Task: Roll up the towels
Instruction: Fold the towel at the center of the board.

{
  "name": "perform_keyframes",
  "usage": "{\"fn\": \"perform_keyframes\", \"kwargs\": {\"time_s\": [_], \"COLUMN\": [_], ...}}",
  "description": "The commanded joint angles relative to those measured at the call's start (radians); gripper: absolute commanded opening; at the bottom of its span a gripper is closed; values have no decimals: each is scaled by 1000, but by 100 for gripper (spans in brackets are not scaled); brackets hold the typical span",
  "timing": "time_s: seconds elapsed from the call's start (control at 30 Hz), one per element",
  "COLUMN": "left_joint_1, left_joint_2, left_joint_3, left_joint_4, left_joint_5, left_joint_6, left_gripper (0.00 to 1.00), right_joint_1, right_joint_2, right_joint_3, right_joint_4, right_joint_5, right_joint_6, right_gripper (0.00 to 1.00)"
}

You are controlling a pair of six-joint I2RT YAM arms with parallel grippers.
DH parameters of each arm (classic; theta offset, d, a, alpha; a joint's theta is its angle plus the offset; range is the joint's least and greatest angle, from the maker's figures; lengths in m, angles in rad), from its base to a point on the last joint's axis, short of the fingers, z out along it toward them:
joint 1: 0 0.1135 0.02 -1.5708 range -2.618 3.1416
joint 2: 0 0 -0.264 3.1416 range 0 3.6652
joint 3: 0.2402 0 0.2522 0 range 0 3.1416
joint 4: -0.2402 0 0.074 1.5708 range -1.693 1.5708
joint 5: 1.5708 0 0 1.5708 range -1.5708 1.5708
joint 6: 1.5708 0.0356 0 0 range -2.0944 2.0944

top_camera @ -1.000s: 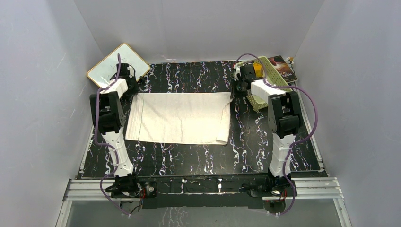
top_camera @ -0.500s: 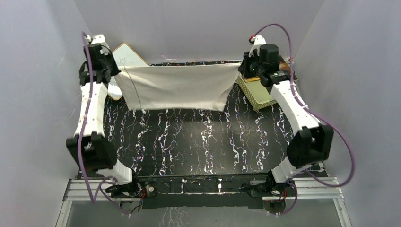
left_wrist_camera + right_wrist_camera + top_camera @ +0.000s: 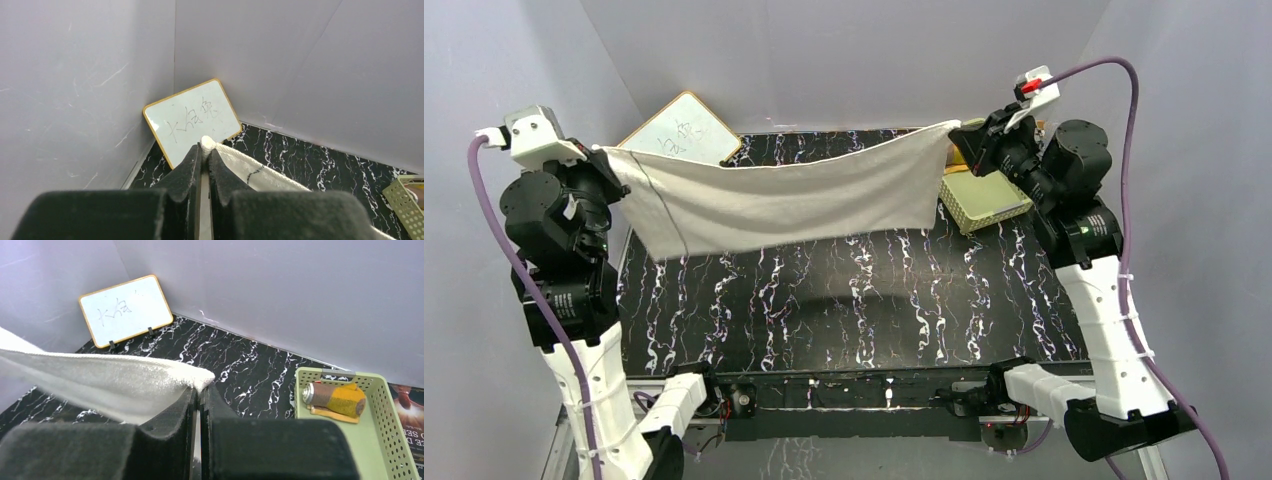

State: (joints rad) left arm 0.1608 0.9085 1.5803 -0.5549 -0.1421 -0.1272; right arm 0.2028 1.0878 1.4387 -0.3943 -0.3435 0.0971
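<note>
The cream-white towel (image 3: 784,200) hangs in the air above the black marbled table (image 3: 844,310), stretched between both grippers and sagging in the middle. My left gripper (image 3: 604,152) is shut on its left top corner, and the pinched corner (image 3: 206,142) pokes out between the black fingers (image 3: 187,165). At the other end my right gripper (image 3: 959,130) is shut on the right top corner (image 3: 202,376). A brown can with an orange-yellow cloth over it (image 3: 337,397) lies in the green basket (image 3: 395,440).
A small whiteboard with a wooden frame (image 3: 679,130) leans in the back left corner. The green basket (image 3: 989,200) stands at the back right, just under the right gripper, with a dark book (image 3: 407,400) beside it. Grey walls enclose the table.
The towel lay flat on the table a second ago. Both arms have lifted it by its far corners and swung up and outward, so it now hangs taut in the air.
</note>
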Motion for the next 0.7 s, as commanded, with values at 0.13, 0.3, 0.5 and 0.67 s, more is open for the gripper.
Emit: {"fn": "perform_keyframes", "kwargs": {"time_s": [0.13,0.3,0.5,0.67], "left_joint_1": [5,5,5,5], "left_joint_2": [113,143,262,502], "left_joint_3": [-96,-377,-682,-659], "left_joint_4": [-60,115,431,546], "left_joint_5": [-11,18,-3,32], "left_joint_6": [18,-52,-162,-179], "left_gripper": [0,0,0,0], "right_joint_1": [1,1,0,-2], "right_joint_2": [13,101,354,554], "right_joint_3": [-117,-349,-428,-367], "right_joint_4": [92,279,397,422], "right_joint_5": [-3,43,75,80], "right_joint_6": [104,151,161,165], "right_gripper": [0,0,0,0]}}
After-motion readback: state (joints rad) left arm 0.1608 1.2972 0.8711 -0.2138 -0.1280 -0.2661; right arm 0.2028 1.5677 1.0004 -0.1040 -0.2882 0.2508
